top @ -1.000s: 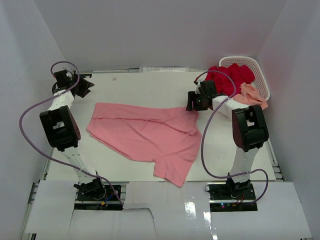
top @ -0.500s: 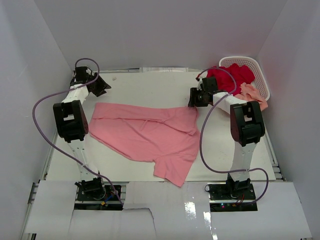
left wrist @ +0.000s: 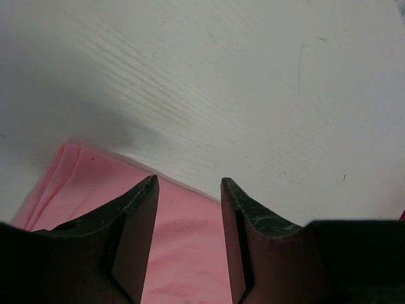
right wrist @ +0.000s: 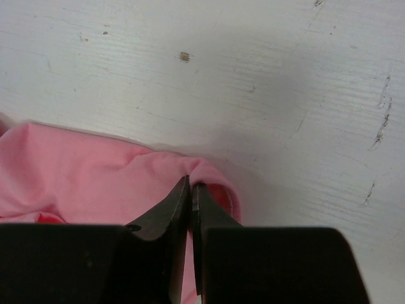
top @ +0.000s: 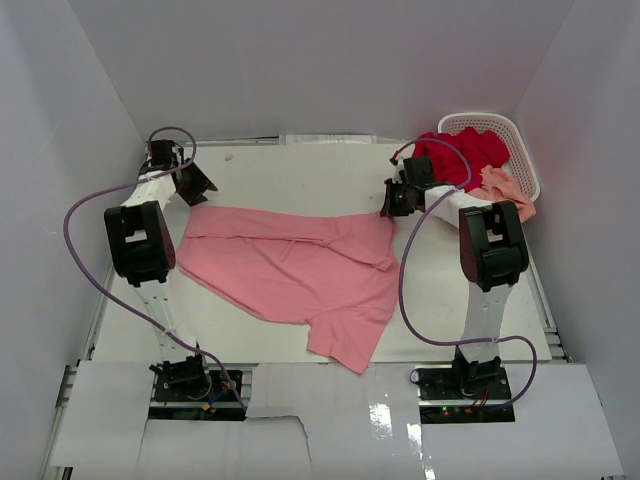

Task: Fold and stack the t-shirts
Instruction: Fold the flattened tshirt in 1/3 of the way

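I am at the start of the first fold: the medium pink cotton t-shirt [top: 290,268] lies spread and rumpled in the middle of the white counter [top: 300,172], while the deep red t-shirt [top: 462,155] and the pale peach t-shirt [top: 503,190] wait in and over the white perforated plastic basket [top: 523,150] at the far right. The right jaws are pressed together on a pinch of the pink hem at its far right corner. The left jaws stand apart above the far left corner, with the hem showing between them but not gripped. Next, I judge, the left jaws must drop and close on that corner so both arms can lift the far edge evenly. Since a second ago the left arm has swung in from farther left, and the right jaws, then wide, have closed.
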You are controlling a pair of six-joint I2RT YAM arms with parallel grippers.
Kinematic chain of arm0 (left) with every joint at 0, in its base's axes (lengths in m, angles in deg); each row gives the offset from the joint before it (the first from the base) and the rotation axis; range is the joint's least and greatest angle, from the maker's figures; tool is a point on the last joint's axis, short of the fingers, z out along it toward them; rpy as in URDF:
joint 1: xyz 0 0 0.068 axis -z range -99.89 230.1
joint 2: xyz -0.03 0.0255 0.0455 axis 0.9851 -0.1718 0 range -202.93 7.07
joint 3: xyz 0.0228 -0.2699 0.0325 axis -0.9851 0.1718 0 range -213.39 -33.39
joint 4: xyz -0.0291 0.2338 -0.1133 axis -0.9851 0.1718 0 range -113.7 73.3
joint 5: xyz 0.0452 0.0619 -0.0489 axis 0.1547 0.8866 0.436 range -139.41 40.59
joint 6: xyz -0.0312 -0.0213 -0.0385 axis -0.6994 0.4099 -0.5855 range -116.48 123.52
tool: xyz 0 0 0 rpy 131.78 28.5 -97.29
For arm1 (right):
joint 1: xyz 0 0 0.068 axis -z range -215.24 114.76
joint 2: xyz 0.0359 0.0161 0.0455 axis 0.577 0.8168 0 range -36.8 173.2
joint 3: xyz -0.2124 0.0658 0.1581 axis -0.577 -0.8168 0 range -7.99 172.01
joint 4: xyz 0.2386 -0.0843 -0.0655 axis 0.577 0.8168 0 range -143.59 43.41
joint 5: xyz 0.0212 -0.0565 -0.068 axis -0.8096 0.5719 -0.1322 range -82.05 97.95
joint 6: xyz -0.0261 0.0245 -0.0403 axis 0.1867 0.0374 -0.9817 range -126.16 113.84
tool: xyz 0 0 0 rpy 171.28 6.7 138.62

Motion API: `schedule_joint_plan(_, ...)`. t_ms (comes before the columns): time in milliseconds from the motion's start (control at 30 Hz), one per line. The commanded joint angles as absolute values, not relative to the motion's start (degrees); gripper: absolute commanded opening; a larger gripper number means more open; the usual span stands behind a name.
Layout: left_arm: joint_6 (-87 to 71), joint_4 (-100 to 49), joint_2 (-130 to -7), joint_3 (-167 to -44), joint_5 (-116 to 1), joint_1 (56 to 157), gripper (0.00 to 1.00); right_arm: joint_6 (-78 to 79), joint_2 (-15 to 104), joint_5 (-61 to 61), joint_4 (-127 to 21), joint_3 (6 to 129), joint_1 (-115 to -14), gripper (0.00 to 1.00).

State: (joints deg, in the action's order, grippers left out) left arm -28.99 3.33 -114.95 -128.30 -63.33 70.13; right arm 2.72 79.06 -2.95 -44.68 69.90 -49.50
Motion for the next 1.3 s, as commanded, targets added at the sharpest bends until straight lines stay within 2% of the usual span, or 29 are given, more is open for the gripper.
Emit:
schedule_joint_plan(0, -31.0, 5.1, -110.2, -125.9, -63.6, 68.3, 0.54, 3.0, 80.4, -3.7, -46.0, 70.1, -49.1, 0.08)
schedule_joint_plan(67, -32.2, 5.0, -110.3, -125.1, -64.9, 67.5, 0.53, 3.0, 80.3, -4.0, -46.4, 69.9, -49.1, 0.08)
schedule_joint_plan(233, -33.6, 5.0, -110.3, -124.0, -65.4, 66.2, 0.43, 3.0, 80.0, -4.7, -46.7, 69.6, -49.0, 0.08)
schedule_joint_plan(933, -32.4, 7.8, -118.9, -127.3, -61.7, 65.9, 0.44, 2.8, 79.7, -6.5, -47.4, 69.8, -48.1, 0.08)
schedule_joint_plan(1167, -30.3, 13.0, -125.7, -134.0, -58.9, 66.0, 0.44, 2.8, 79.3, -7.5, -47.5, 70.2, -48.1, 0.08)
schedule_joint_plan(1267, -27.9, 17.4, -128.6, -138.3, -57.6, 66.0, 0.35, 2.7, 78.8, -7.7, -47.4, 70.3, -48.1, 0.08)
